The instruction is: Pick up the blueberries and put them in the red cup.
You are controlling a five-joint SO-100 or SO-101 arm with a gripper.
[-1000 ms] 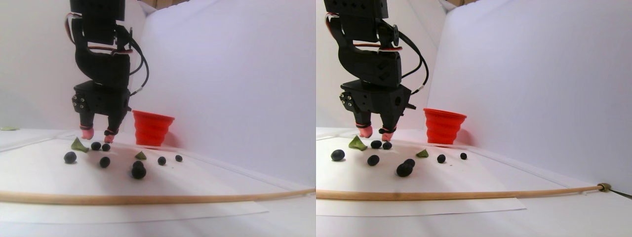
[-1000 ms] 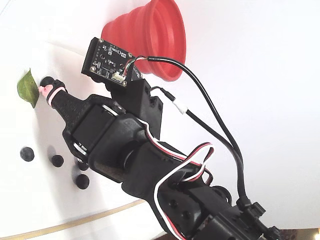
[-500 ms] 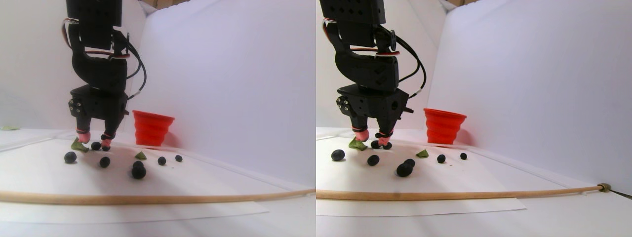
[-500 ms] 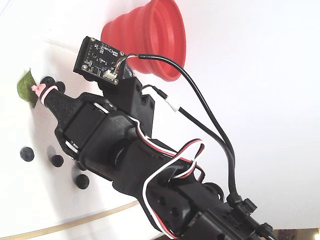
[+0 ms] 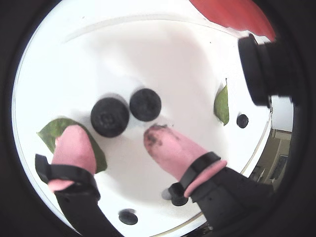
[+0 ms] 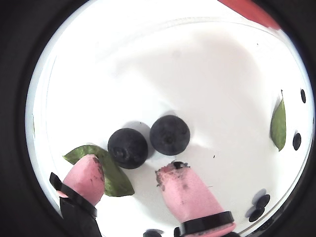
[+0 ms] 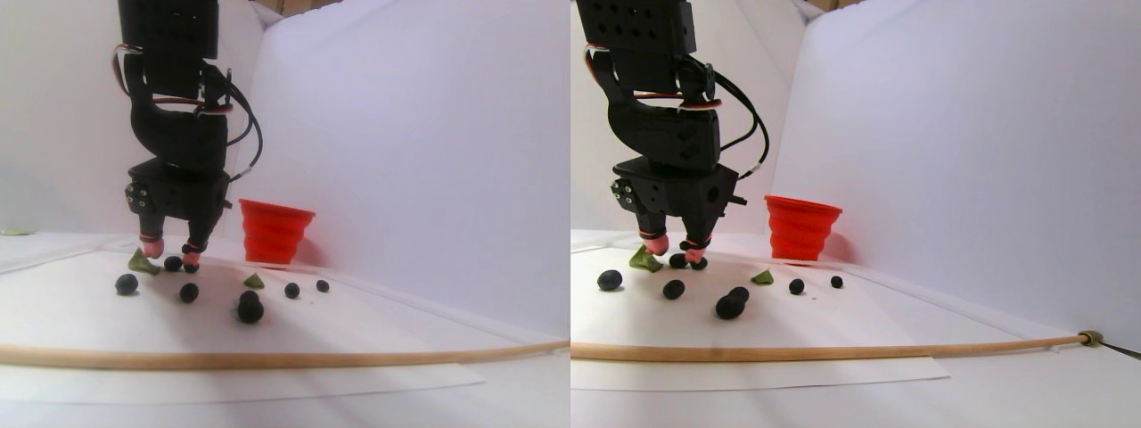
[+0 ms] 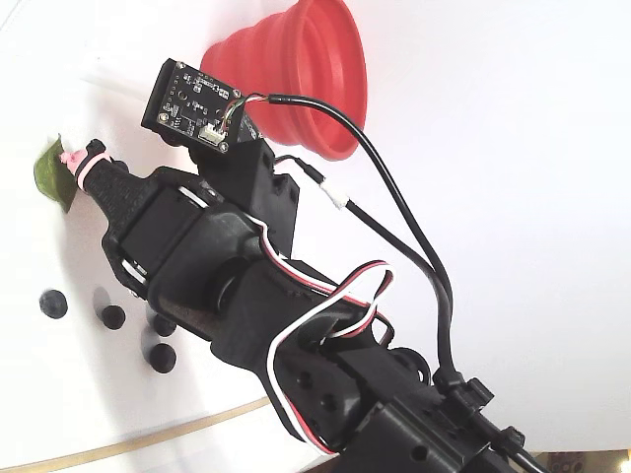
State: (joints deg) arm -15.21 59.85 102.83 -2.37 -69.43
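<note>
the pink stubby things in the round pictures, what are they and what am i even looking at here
Those are the two pink-tipped fingers of a small black robot arm's hand, seen by two cameras riding on it. The wide double picture looks from table level; the last looks down over the arm. On the white table lie dark blueberries, green leaves and a wooden stick, with a red cup behind. The hand is open, low beside two berries, one finger over a leaf, holding nothing.
</note>
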